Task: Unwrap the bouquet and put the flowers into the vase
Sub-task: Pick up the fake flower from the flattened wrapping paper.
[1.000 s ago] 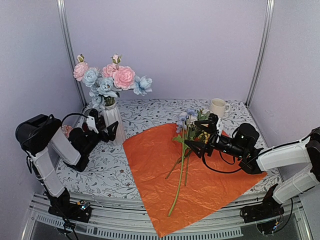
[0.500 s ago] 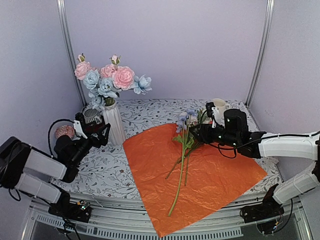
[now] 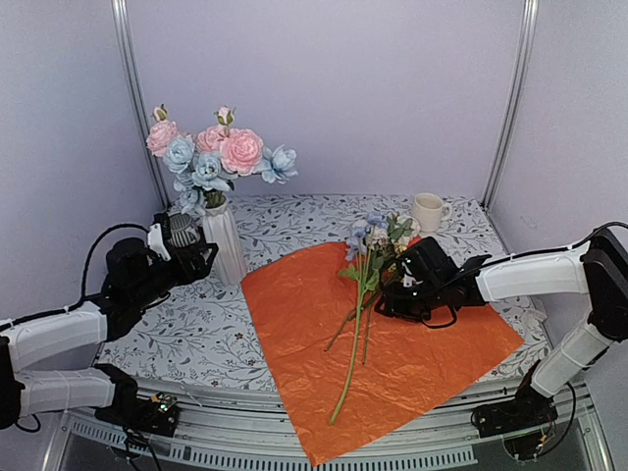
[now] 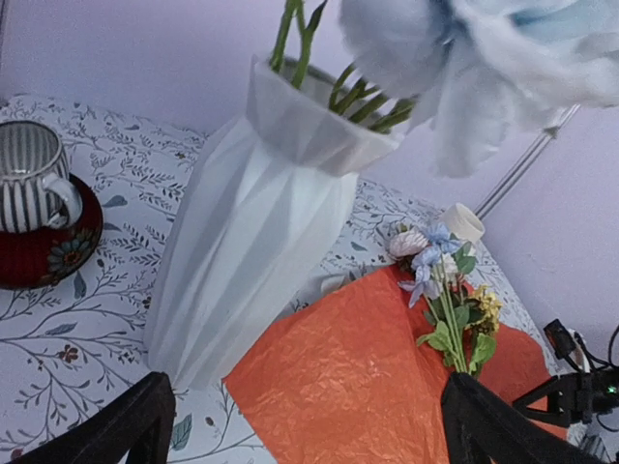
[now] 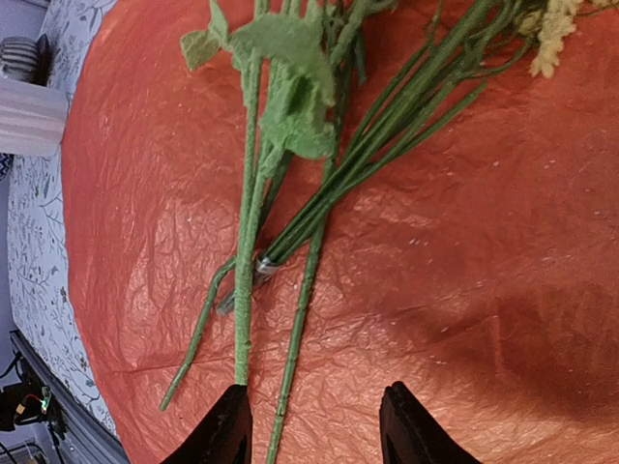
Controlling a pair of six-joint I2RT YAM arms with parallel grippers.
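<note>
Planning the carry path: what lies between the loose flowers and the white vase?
Only the flat orange paper and a strip of tablecloth separate flowers and vase, as the top view shows.

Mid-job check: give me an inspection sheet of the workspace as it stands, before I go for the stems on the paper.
Surface: floral-print table; orange paper spread flat on it.
Job's things: vase upright, holding pink and blue flowers; loose stems lying on the paper.
Clutter: cream mug at the back; striped cup on red saucer beside the vase.
Grippers: left gripper open, empty, facing the vase; right gripper with jaws apart over the stems, nothing gripped.
Cables: black cable loops under the right wrist, over the paper.
Surroundings: lilac walls, metal posts.
</note>
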